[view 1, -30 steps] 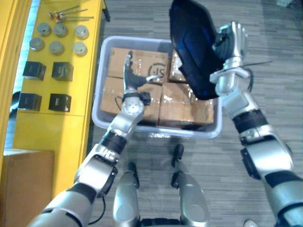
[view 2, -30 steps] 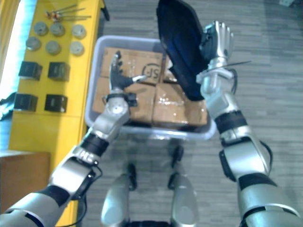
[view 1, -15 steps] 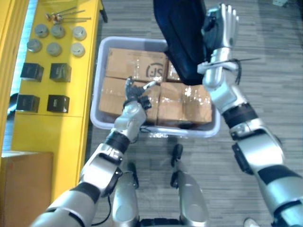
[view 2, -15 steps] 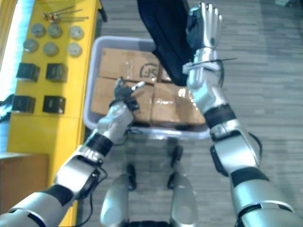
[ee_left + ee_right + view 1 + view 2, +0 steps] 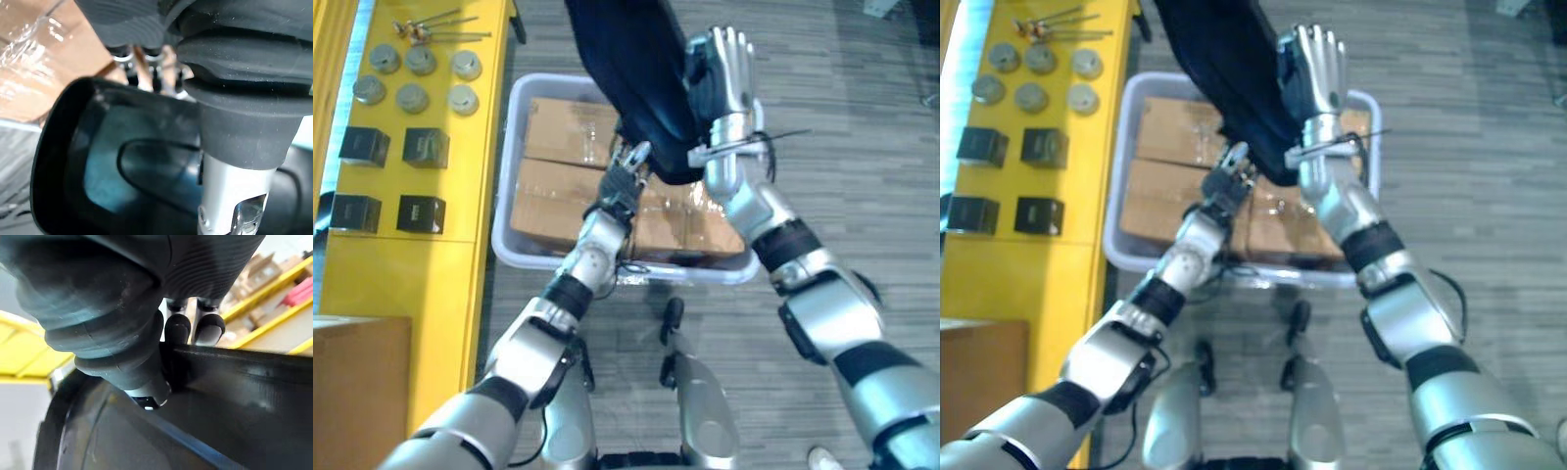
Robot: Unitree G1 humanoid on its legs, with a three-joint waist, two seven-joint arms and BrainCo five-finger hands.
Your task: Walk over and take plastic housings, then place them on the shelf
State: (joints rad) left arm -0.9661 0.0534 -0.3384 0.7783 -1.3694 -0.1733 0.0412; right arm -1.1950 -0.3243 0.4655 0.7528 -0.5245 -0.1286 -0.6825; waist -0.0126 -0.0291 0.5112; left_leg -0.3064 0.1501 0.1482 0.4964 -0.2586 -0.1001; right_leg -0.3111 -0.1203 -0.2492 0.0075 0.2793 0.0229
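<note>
bin packed — boxes | shelf near end partly bare | floor right open

Glossy dark plastic over taped cardboard

The plastic housing is shining smooth and glossy, blue-black. The right hand gripping it is showing silver metallic fingers and a matt, ribbed, rubbery cover. Beneath, brown cardboard boxes are glinting where clear tape crosses them, sitting in a pale, smooth plastic tub. At nine o'clock the yellow shelf is looking painted and smooth, carrying dull metal discs and matt black blocks. At three o'clock the floor is showing grey wood-grain planks.
</note>
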